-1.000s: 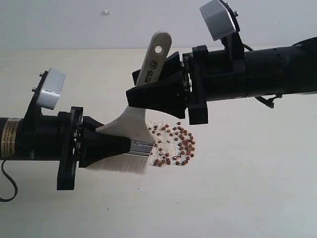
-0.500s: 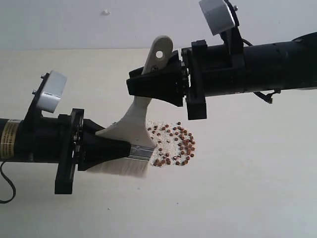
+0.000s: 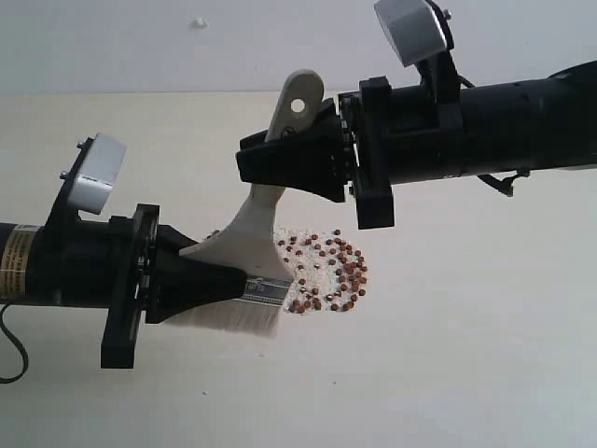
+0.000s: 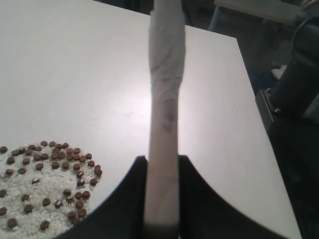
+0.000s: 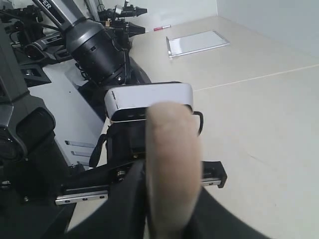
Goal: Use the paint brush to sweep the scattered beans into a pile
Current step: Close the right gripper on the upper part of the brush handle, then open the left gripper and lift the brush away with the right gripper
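Observation:
The paint brush (image 3: 254,227) stands tilted over the table, its off-white bristles (image 3: 233,319) down beside the beans (image 3: 328,276). The beans lie in a loose round patch to the right of the bristles. My left gripper (image 3: 235,281) is shut on the brush just above the silver ferrule. My right gripper (image 3: 254,169) is shut on the upper handle, below the hole at its end. In the left wrist view the handle (image 4: 164,99) rises from between the black fingers of the left gripper (image 4: 162,167), with beans (image 4: 50,162) to one side. The right wrist view shows the handle (image 5: 172,149) filling the right gripper (image 5: 169,179).
Fine white grains (image 4: 22,196) lie mixed among the beans. The table's edge (image 4: 254,114) runs close beside the brush in the left wrist view, with dark equipment beyond it. The left arm's wrist camera (image 5: 149,102) and a clear flat sheet (image 5: 197,42) show in the right wrist view.
The right gripper has closed from half open onto the upper handle and shifted a little up. The brush has tilted slightly. The left gripper kept its hold.

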